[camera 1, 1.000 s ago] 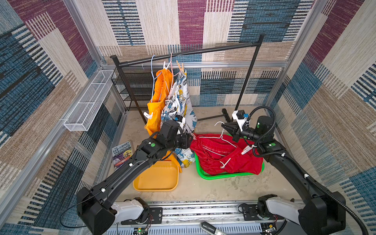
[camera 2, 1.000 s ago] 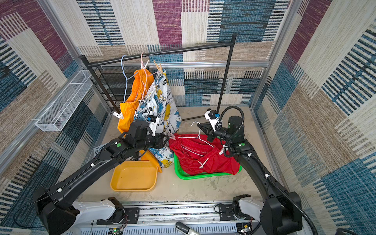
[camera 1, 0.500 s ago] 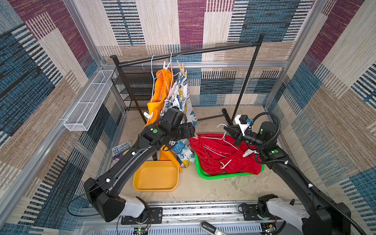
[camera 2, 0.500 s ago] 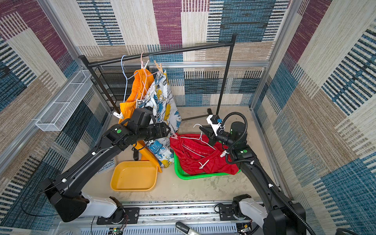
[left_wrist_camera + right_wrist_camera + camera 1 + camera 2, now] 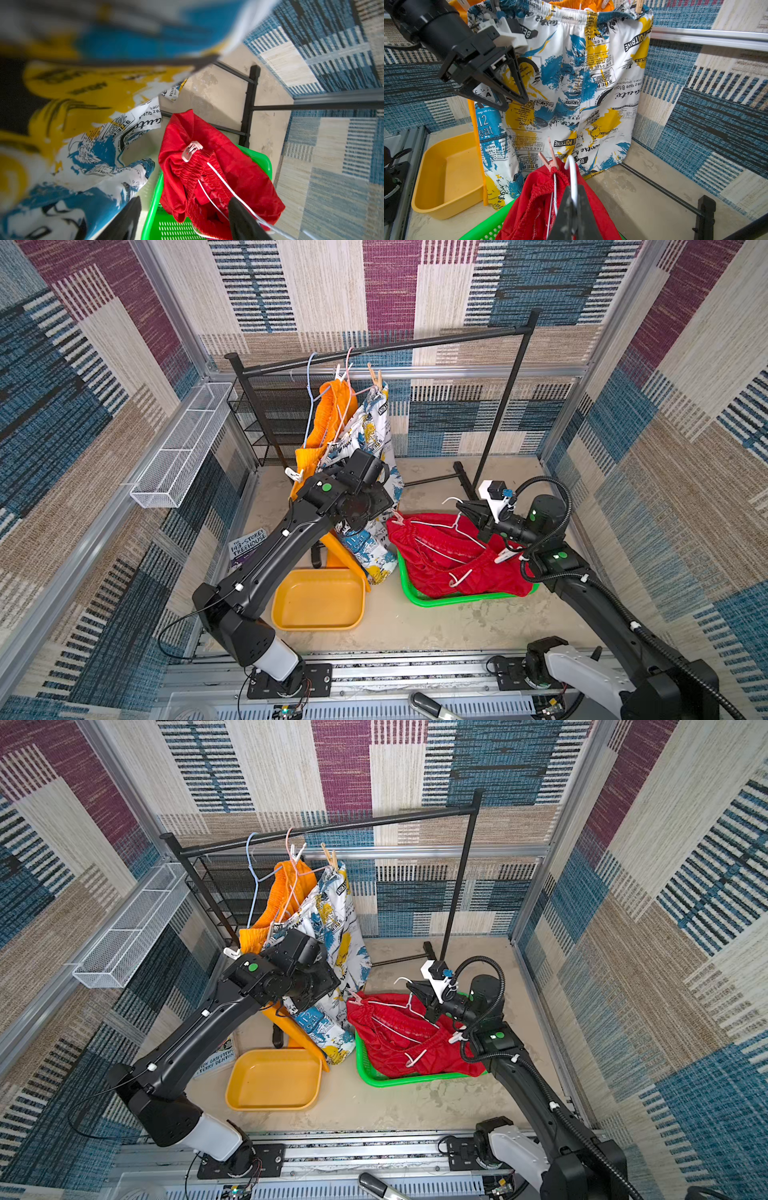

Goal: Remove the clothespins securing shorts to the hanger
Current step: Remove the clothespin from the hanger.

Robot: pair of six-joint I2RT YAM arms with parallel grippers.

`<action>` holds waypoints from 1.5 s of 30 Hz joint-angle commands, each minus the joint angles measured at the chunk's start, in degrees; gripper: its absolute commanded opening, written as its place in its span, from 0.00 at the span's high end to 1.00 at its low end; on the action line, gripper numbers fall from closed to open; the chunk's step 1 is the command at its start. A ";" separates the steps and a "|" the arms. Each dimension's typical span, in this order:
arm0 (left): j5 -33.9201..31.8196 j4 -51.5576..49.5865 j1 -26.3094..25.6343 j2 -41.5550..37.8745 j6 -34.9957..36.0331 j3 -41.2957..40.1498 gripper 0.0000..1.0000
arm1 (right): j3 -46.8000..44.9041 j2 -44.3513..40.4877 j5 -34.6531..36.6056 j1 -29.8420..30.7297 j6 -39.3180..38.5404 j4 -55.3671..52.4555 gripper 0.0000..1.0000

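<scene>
Hanging printed shorts (image 5: 571, 83) reading "POITRINE", floor book (image 5: 248, 547) titled "143-STOREY TREEHOUSE"

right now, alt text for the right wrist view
The right hand is shut on a white wire hanger pinned to red fabric shorts by a pale pink plastic clothespin. Beyond, the open left hand hovers before hanging white printed shorts.

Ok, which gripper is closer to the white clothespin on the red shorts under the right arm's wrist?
Right. The right gripper, shut on the white hanger hook, is close to that white clothespin; the left gripper is open beyond the red shorts, by the printed shorts.
</scene>
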 commanded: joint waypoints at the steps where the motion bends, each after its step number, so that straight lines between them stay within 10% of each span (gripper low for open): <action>1: 1.67 -2.33 0.47 1.71 -6.88 1.64 0.38 | -0.50 -0.32 2.05 0.57 -1.26 1.18 1.00; 45: 4.49 5.01 -1.69 13.48 -30.74 1.05 0.34 | -1.90 -2.67 2.33 2.82 -2.31 2.77 1.00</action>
